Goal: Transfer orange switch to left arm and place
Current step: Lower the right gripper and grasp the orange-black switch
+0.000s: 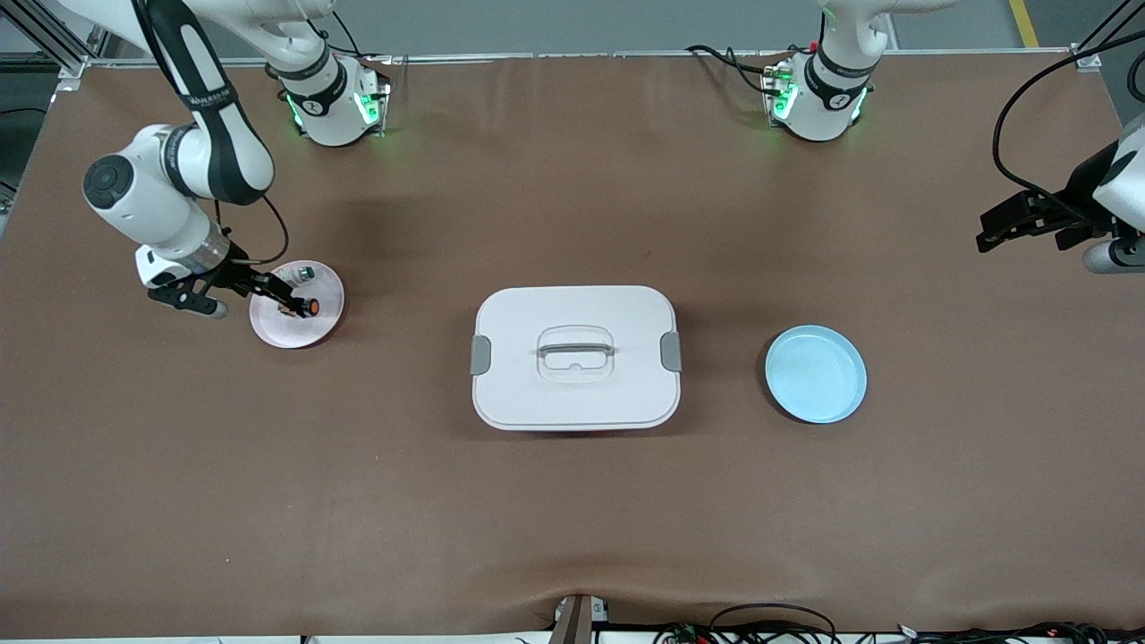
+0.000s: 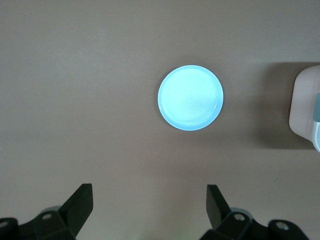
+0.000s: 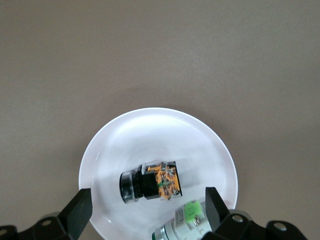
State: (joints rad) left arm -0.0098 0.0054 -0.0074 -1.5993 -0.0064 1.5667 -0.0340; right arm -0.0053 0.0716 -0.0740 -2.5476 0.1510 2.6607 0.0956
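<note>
- At the right arm's end of the worktop (image 1: 572, 519), the right end effector (image 1: 288, 300) hangs low over a pink plate (image 1: 273, 333) with its fingers spread and nothing in them.
- On that plate lies the orange switch (image 1: 307, 307), on its side, just beside a small green part (image 1: 306, 271).
- If the fingers drop a bit off, I think they could grab the green part, or knock the switch so it rolls.
- Mid-worktop stands the box (image 1: 575, 356); a low carry could bump it.
- Near it sits a blue plate (image 1: 815, 373).
- Up over the left arm's end waits the left end effector (image 1: 1015, 225), spread and holding nothing.
- Its arm is cut off at the edge of the front view, and the right arm partly hides the pink plate.
</note>
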